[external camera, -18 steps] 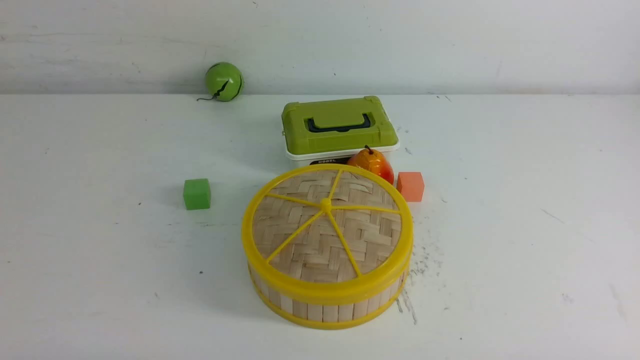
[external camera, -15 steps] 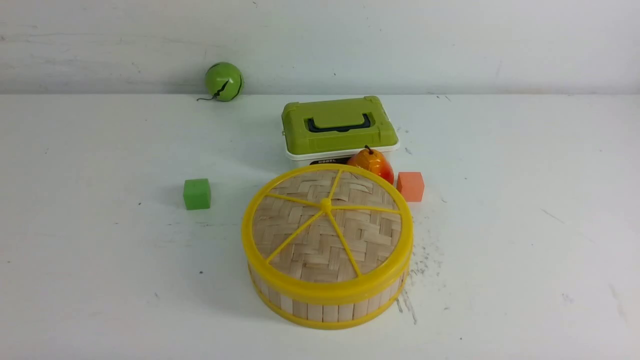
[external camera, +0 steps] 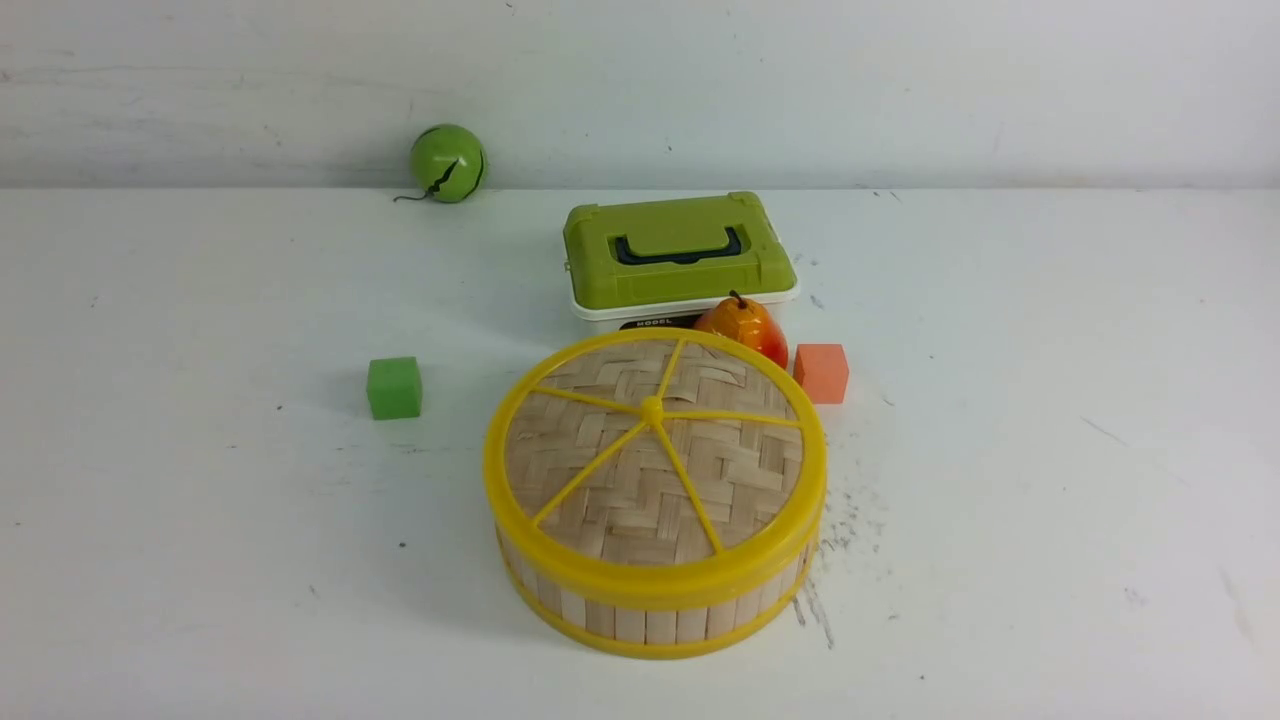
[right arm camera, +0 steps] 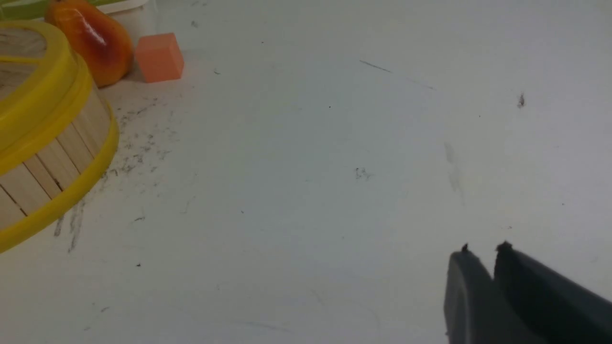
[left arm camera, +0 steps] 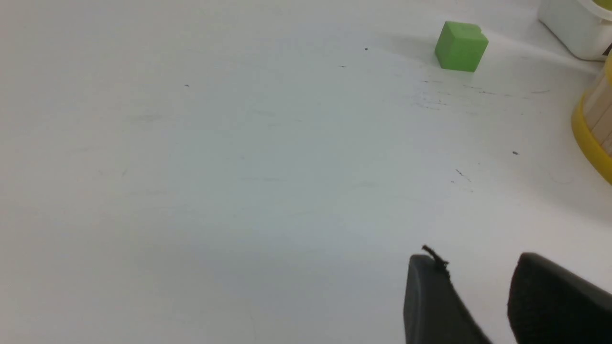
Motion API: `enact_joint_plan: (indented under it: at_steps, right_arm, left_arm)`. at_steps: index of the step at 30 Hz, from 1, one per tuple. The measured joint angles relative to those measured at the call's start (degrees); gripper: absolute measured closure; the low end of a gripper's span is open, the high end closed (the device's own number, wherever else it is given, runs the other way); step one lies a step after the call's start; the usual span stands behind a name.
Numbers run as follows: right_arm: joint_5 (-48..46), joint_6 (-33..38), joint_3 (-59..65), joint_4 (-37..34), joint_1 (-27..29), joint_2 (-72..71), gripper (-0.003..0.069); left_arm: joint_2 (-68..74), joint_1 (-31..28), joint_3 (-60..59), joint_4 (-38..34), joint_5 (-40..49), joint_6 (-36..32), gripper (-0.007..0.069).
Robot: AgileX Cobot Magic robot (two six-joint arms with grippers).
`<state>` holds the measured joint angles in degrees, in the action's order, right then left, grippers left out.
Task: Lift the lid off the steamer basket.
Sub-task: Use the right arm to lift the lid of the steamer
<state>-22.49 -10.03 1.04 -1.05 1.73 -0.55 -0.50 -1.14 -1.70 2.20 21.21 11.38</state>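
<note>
**Supervisor:** Anything shift in the last 0.5 s?

**Me:** Nothing I can see. The lid (external camera: 655, 470) sits where it was, seated flat on the steamer basket (external camera: 650, 622) at the near middle of the bench (external camera: 1050, 480), its 5 spokes at the same angles. Neither arm shows in my front view.

**Supervisor:** And the hands?

**Me:** On the wrist cameras, my left hand (left arm camera: 478, 260) has its 2 fingers spread, with bare bench between them. My right hand (right arm camera: 483, 251) has its fingers pressed nearly together. Both hold nothing and hang well apart from the basket.

**Supervisor:** So where are we?

**Me:** At the very start, I'd say: no approach begun and the lid untouched. The pear (external camera: 745, 328) and the orange cube (external camera: 821, 373) sit just behind the basket, so I'd lift straight up.
</note>
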Motion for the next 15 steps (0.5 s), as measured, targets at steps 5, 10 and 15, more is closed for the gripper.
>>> enact_joint_plan:
  at_steps: [5,10,15]
  right_arm:
    - [0.0,0.0,0.0,0.0,0.0,0.0,0.0571]
    - [0.0,0.0,0.0,0.3,0.0,0.0,0.0566]
    - [0.1,0.0,0.0,1.1,0.0,0.0,0.0566]
  left_arm:
    - [0.0,0.0,0.0,0.0,0.0,0.0,0.0385]
    - [0.0,0.0,0.0,0.0,0.0,0.0,0.0385]
    - [0.0,0.0,0.0,0.0,0.0,0.0,0.0385]
